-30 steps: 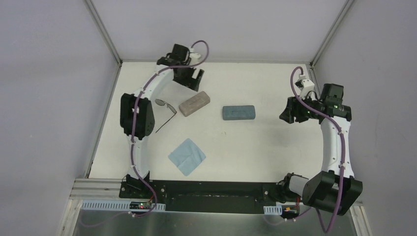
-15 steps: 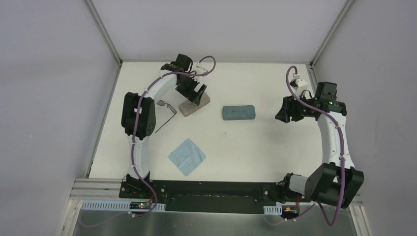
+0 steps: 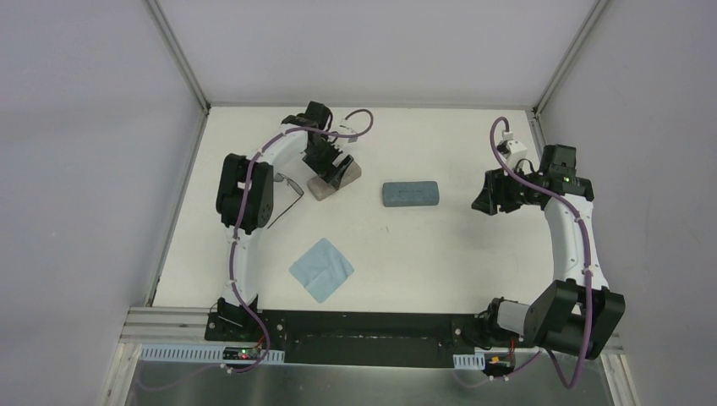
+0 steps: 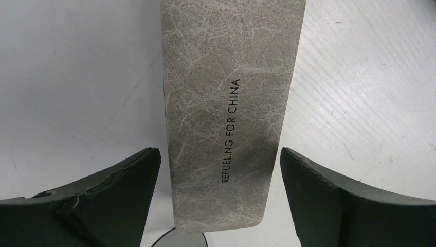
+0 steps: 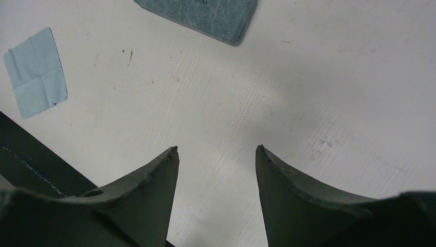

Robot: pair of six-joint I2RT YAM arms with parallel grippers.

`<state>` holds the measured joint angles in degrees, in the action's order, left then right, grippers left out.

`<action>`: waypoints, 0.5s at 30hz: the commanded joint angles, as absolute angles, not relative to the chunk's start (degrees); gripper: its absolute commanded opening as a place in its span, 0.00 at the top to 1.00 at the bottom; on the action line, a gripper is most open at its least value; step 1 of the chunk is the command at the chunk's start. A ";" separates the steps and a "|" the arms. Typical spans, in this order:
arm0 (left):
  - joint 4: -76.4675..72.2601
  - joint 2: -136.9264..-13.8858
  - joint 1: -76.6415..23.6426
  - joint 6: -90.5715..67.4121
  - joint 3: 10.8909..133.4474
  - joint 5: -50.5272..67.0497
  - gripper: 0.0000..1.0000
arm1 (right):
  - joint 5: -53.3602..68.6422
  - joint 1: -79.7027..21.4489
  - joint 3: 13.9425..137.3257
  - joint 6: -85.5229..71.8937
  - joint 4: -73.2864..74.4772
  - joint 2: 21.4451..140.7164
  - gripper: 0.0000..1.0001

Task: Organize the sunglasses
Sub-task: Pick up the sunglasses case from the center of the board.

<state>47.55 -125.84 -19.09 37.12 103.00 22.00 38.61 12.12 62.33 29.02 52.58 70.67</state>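
Observation:
One pair of black wire-framed sunglasses [image 3: 292, 187] lies on the table at the left, partly hidden by my left arm. A dark lens edge of the sunglasses [image 4: 181, 241] peeks out below the beige case [image 4: 226, 103]. My left gripper [image 4: 218, 152] is open and straddles the near end of that case, with a gap on each side. From above, the left gripper [image 3: 331, 169] covers only the middle part of the beige case [image 3: 319, 189]. My right gripper [image 3: 489, 200] is open and empty over bare table, right of the blue case [image 3: 411, 194].
A light blue cloth [image 3: 321, 269] lies near the front, left of centre. In the right wrist view the blue case [image 5: 205, 15] is at the top and the cloth [image 5: 36, 72] at the far left. Metal frame posts stand at the back corners.
My left gripper has come down from behind the beige case to straddle it. The right gripper has shifted slightly left. The objects have not moved.

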 commanded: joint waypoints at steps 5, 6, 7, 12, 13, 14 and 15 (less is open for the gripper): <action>46.67 -125.86 -19.83 40.40 104.60 20.98 0.24 | 39.86 11.95 63.24 29.79 51.02 69.69 0.41; 46.63 -125.94 -20.05 40.46 104.47 20.44 0.24 | 39.89 11.95 63.25 29.79 51.00 69.74 0.41; 46.59 -125.88 -20.23 40.43 104.37 19.69 0.24 | 39.88 11.91 63.28 29.79 51.06 69.78 0.41; 44.63 -124.67 -21.25 40.77 102.17 17.91 0.22 | 39.82 11.95 63.55 29.79 51.26 69.98 0.41; 44.11 -124.44 -21.45 40.81 101.88 17.55 0.22 | 39.81 11.95 63.62 29.79 51.28 69.96 0.41; 43.87 -124.30 -21.64 40.86 101.79 17.11 0.22 | 39.91 11.95 63.63 29.79 51.32 70.04 0.41; 43.86 -124.30 -21.84 40.86 101.84 16.89 0.22 | 39.97 11.95 63.68 29.79 51.29 70.09 0.41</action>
